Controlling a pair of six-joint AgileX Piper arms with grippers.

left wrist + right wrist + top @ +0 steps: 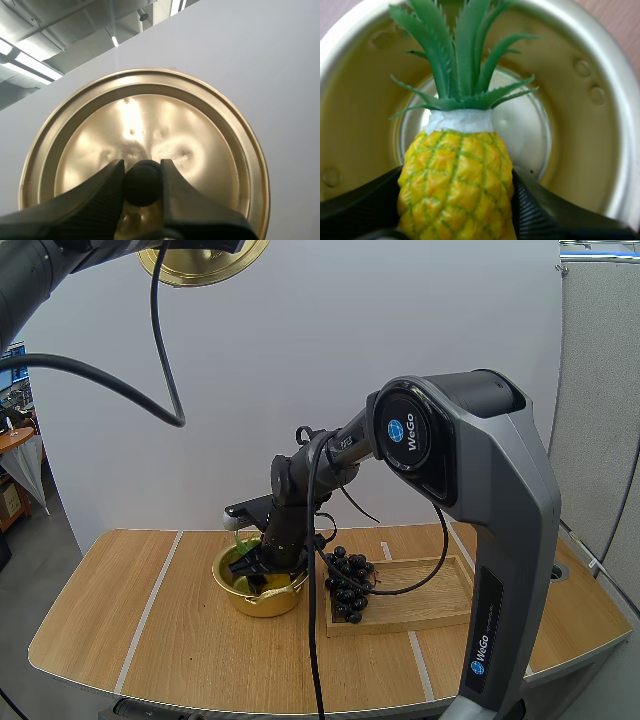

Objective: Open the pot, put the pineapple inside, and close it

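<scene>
The gold pot (262, 595) stands open on the table, left of the wooden tray. My right gripper (258, 573) reaches down into it, shut on the yellow pineapple (455, 185), whose green leaves (457, 55) point into the pot's bowl (580, 125). The pineapple's body hangs just above the pot's floor, inside the rim. High above the table my left gripper (142, 182) is shut on the black knob (142, 182) of the gold lid (145, 135). The lid (203, 260) hangs at the upper left of the high view.
A wooden tray (420, 600) lies right of the pot with a bunch of dark grapes (348, 582) at its left end. Bare wooden tabletop (130, 630) extends to the left and in front of the pot.
</scene>
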